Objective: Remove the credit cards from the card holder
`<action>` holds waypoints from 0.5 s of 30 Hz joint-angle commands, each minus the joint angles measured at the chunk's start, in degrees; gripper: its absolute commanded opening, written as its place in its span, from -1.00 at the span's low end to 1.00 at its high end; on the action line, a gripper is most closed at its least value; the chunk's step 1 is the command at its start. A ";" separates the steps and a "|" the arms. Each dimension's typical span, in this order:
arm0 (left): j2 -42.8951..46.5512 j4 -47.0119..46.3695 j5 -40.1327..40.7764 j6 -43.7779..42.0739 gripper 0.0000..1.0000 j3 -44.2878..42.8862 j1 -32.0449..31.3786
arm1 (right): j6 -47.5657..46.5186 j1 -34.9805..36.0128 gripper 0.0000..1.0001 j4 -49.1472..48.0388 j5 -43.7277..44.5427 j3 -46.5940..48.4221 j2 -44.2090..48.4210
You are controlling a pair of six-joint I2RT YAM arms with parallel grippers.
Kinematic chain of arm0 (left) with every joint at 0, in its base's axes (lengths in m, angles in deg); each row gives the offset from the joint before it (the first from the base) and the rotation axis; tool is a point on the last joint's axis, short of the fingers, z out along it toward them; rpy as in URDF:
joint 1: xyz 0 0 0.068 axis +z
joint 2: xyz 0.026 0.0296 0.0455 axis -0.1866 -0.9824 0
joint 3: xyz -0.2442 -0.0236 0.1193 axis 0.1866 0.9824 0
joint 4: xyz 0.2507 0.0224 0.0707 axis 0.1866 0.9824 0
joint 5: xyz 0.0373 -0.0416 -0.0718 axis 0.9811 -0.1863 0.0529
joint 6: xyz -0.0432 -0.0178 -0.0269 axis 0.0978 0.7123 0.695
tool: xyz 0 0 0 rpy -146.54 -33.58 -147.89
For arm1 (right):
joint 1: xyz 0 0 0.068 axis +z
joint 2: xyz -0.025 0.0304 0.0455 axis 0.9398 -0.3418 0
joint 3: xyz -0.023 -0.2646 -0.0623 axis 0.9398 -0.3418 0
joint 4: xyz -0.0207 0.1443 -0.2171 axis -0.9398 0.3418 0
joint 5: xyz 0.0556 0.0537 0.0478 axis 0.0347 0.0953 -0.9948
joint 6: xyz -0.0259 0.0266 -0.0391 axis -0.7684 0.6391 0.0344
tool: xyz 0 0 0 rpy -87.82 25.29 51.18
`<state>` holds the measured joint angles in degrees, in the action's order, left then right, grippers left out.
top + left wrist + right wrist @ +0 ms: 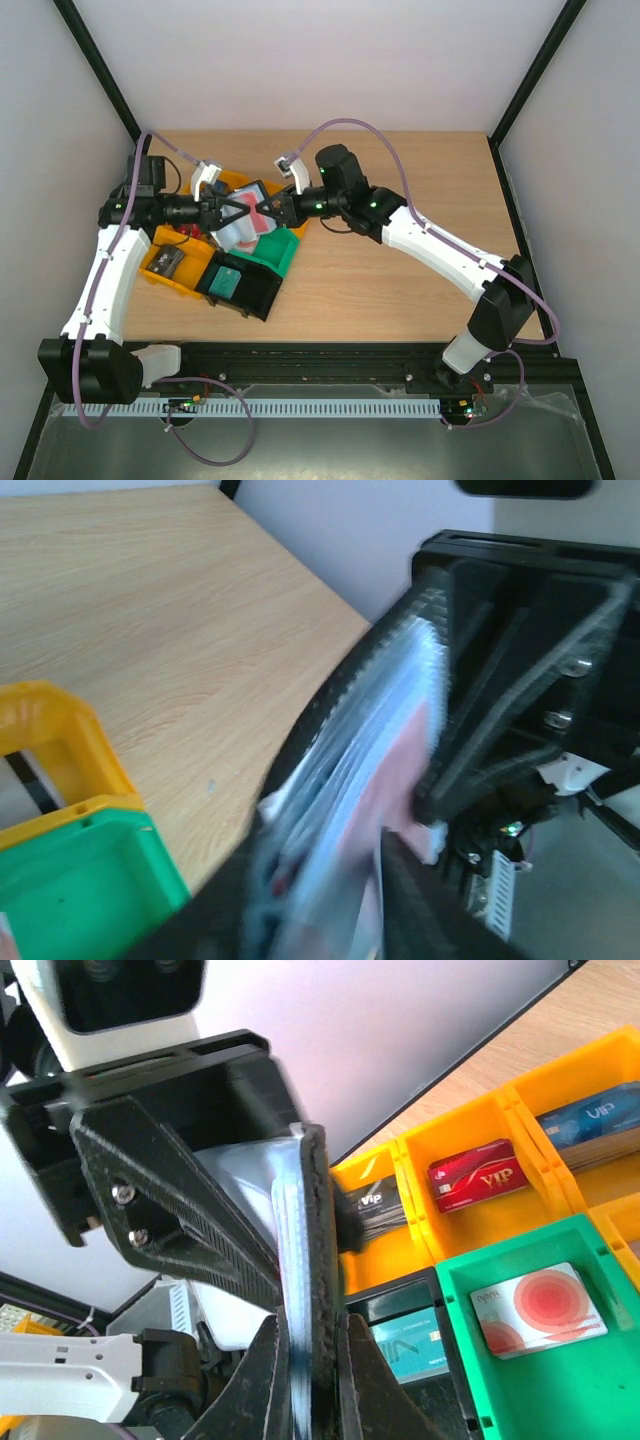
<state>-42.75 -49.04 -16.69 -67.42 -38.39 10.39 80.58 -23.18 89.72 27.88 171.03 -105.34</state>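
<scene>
The card holder [240, 232] hangs open above the bins, a black bifold with pale clear pockets. My right gripper [272, 208] is shut on its black edge [318, 1220], one finger on each side [308, 1345]. A red credit card [262, 212] shows in the pockets, and looks pink and blurred [400, 770] in the left wrist view. My left gripper [228, 212] reaches in from the left. Its dark fingers [320, 910] stand on either side of the pocket pages and the pink card. Blur hides whether they press on them.
Under the grippers stand a yellow bin [165, 275], a green bin [285, 255] and a black bin [255, 300]. The green bin [600, 1400] holds a white and red card [540, 1310]. Yellow compartments [525, 1150] hold VIP cards. A teal card [410, 1345] lies in the black bin.
</scene>
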 commanded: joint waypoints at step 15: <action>-6.08 8.40 -5.08 -8.27 -0.95 -5.33 -2.93 | -0.65 -3.50 -0.49 -13.67 -15.93 -3.57 4.88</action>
<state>-47.38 -44.06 -25.37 -72.33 -42.67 8.99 79.88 -27.51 87.01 20.19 168.38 -103.94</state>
